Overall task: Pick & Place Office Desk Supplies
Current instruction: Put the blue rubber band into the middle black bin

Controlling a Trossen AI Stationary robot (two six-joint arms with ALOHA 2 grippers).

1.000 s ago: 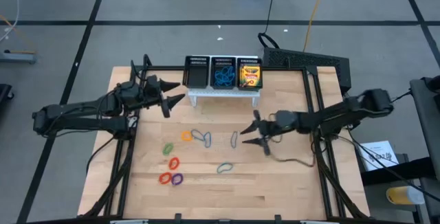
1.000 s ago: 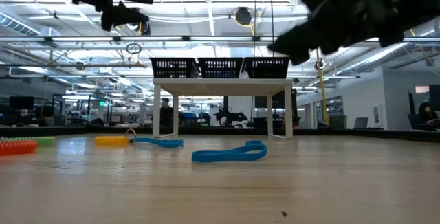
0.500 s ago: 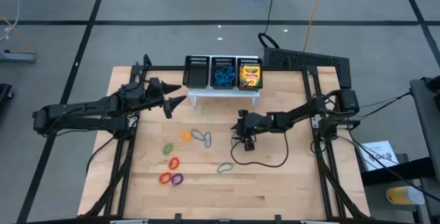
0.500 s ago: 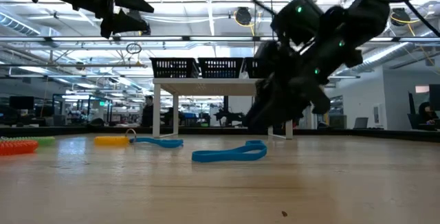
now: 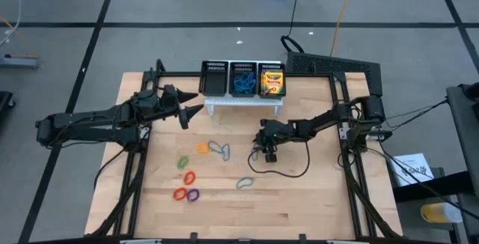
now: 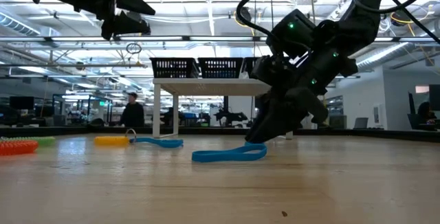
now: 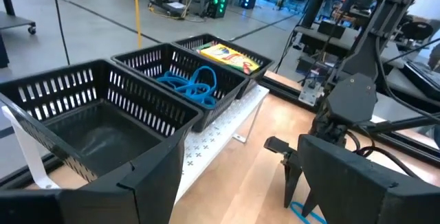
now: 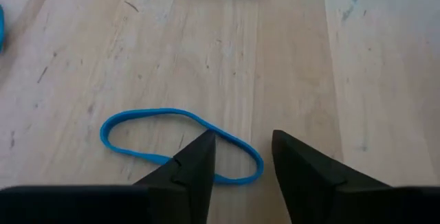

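My right gripper is tipped down at mid-table, open, over one end of a thin blue loop that lies flat on the wood. One fingertip stands at the loop's band and the other just outside it. Seen from table height, the gripper is low at the loop's right end. More blue, orange, green, red and purple loops lie to the left. My left gripper hangs open in the air near the black organiser. A crayon box stands in its right compartment. My right gripper comes at the blue loop's near end slanting down from the table's right. Its fingers stand astride that end, across the band. Whether a fingertip touches the band, I cannot tell. The loop lies flat on the table.
The organiser stands on a white stand at the table's far edge, with blue loops in its middle compartment. Another blue loop lies nearer the front. A black cable hangs in the air from the right arm.
My right gripper has come down and gone toward the table's left, tipping its fingers steeply downward, until they stand at the blue loop's end. The loop has stayed where it was.
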